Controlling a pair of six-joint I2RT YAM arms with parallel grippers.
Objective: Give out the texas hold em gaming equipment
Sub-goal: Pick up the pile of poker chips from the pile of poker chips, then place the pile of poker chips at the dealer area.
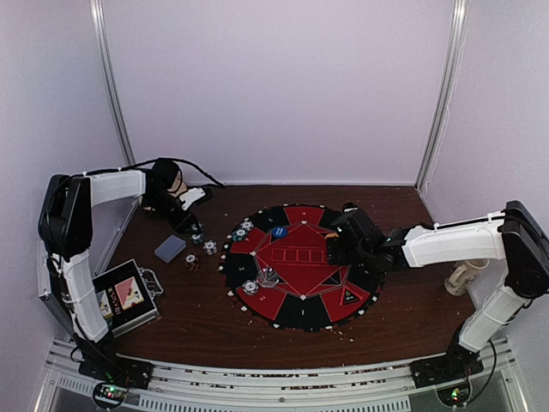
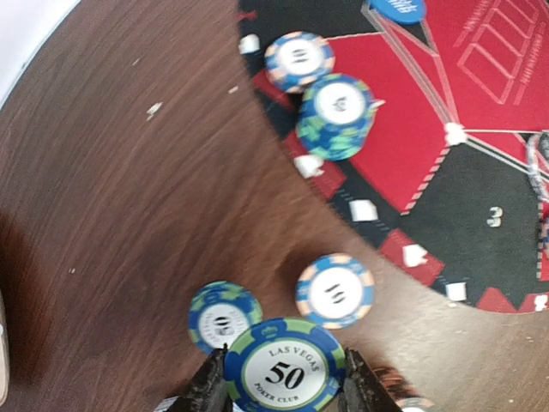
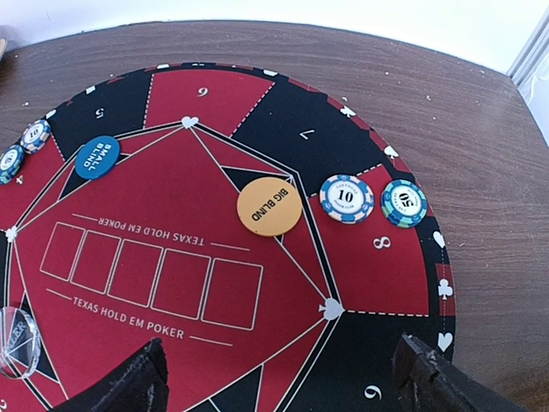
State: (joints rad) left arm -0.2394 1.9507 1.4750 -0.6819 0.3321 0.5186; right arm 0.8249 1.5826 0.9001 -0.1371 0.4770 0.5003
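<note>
Gripping a green-and-blue chip marked 50 (image 2: pixel 287 365) by its edges, the left gripper (image 2: pixel 287 388) is clamped shut over the brown table (image 2: pixel 129 215), just off the left rim of the round poker mat (image 2: pixel 480 197). Beneath it, two more chips lie flat on the wood: a blue-and-green chip (image 2: pixel 225 316) and a blue-and-peach chip (image 2: pixel 334 292). Two further chips (image 2: pixel 336 116) rest just inside the mat's edge.

The right gripper (image 3: pixel 283 386) hangs over the mat with its jaws spread wide, holding nothing. Ahead of it, an orange Big Blind button (image 3: pixel 269 206) sits on the mat. Beside that, a 10 chip (image 3: pixel 346 198) and a teal chip (image 3: pixel 404 202) lie side by side in seat eight. A blue Small Blind button (image 3: pixel 96 157) lies further left.

A grey-blue card deck (image 1: pixel 170 248) lies on the table left of the mat. A metal case (image 1: pixel 129 296) showing card pictures sits near the left arm's base. A beige mug (image 1: pixel 463 276) stands by the right arm. The contents of both are too small to make out.
</note>
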